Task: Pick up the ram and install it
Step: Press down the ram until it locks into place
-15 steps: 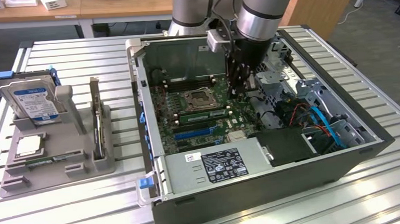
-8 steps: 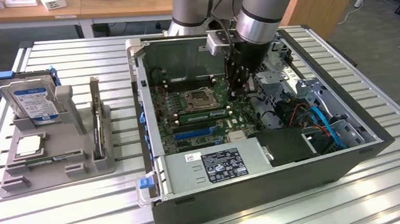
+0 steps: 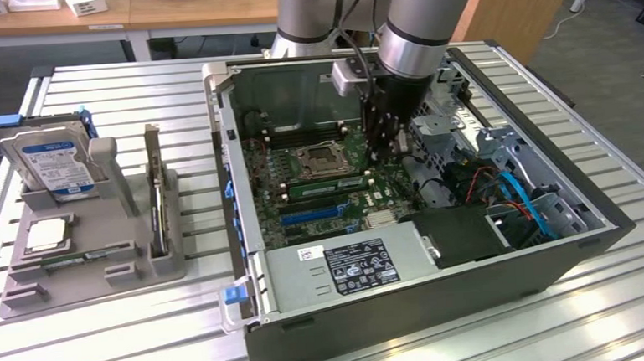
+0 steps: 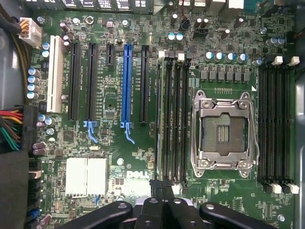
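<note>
- Step in hand: by my reading, installing. The ram [image 3: 325, 184] already stands on edge in a slot just beside the empty socket [image 3: 315, 157], inside the case [image 3: 230, 152] and no longer on the holder.
- The gripper [image 3: 386, 156] hangs low over the board near one end of the ram. In the wrist view its fingers [image 4: 153, 207] look pressed together, with nothing visibly between them.
- I cannot tell whether the ram is fully seated or its latches are shut. Seating calls for straight, even pressure down the slot line, without tilt.
- The case holds the board, a power supply [image 3: 344, 267] and cables.
- The holder [image 3: 137, 271], on the exterior view's left, carries a hard drive [image 3: 50, 163], an upright card [image 3: 157, 190] and a processor [image 3: 48, 235].
</note>
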{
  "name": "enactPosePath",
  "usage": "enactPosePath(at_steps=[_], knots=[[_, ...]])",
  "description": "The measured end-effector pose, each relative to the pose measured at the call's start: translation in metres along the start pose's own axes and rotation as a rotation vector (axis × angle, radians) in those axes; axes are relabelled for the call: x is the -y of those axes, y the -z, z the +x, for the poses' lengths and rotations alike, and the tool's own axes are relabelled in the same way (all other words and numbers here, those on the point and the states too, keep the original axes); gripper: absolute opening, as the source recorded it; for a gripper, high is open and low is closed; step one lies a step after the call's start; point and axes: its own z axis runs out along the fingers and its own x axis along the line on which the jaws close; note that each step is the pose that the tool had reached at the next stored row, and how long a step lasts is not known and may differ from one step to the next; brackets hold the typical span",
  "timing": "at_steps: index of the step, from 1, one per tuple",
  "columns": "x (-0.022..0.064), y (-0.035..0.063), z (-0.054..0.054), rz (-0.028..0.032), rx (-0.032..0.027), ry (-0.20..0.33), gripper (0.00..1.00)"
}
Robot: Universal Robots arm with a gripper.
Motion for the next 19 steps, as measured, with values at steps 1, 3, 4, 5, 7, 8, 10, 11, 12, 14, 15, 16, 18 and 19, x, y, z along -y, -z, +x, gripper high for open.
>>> enactPosePath(at_steps=[1,3,4,5,7,8,10,11,12,14,15,16,18,19], knots=[[0.0,-0.0011,0.0,0.0,0.0,0.0,0.11],[0.0001,-0.0029,0.0,-0.0001,-0.0001,0.001,0.11],[0.0002,-0.0039,0.0,0.0,-0.0001,0.001,0.11],[0.0002,-0.0048,0.0,-0.0001,-0.0001,0.001,0.11],[0.0003,-0.0066,0.0,-0.0001,-0.0002,0.001,0.11],[0.0004,-0.0076,0.0,-0.0001,-0.0001,0.002,0.11],[0.0004,-0.0094,0.0,-0.0001,-0.0002,0.002,0.11],[0.0005,-0.0102,0.0,-0.0001,-0.0001,0.002,0.11],[0.0005,-0.011,0.0,-0.0002,-0.0002,0.002,0.11],[0.0006,-0.0123,0.0,-0.0002,-0.0002,0.003,0.11],[0.0006,-0.0128,0.0,-0.0002,-0.0002,0.003,0.11],[0.0006,-0.013,0.0,-0.0002,-0.0004,0.003,0.11],[0.0006,-0.013,0.0,-0.0002,-0.0005,0.004,0.11],[0.0006,-0.013,0.0,-0.0002,-0.0004,0.004,0.11]])
